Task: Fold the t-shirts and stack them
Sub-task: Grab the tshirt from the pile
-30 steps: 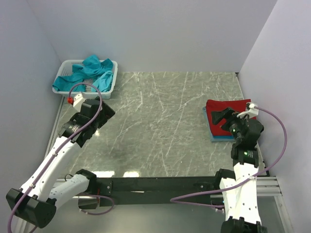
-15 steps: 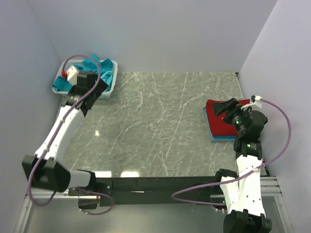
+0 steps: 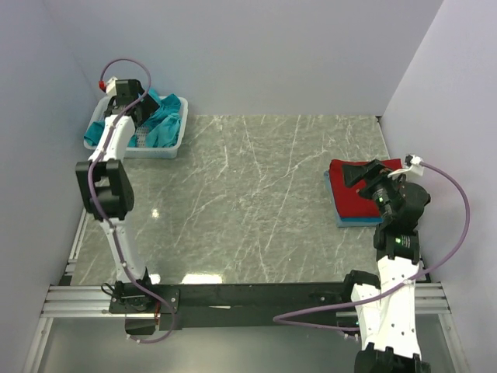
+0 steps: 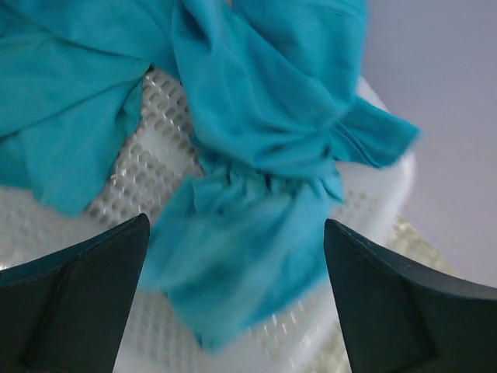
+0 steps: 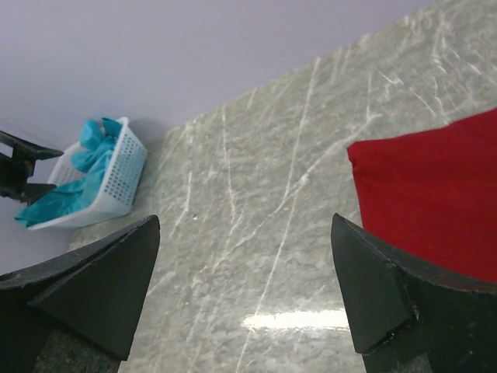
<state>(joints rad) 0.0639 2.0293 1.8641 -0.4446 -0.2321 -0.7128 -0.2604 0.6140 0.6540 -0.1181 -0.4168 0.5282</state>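
The left arm [image 3: 116,144] and the right arm [image 3: 390,284] are showing white link shells broken up by bulky black joint housings. A thin purple cable [image 3: 120,61] is looping off each wrist beside a small white connector, red-tipped on the left, and a tiny green light [image 3: 398,241] is glowing on the right arm's black section. The left gripper [image 4: 237,224] and the right gripper [image 5: 245,220] are showing dark, matte, wedge-shaped fingers [image 4: 74,299] tapering to blunt tips.

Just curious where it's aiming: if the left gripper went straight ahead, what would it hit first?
Probably the teal shirts in the basket, straight ahead of the open left gripper, though depth is unclear.
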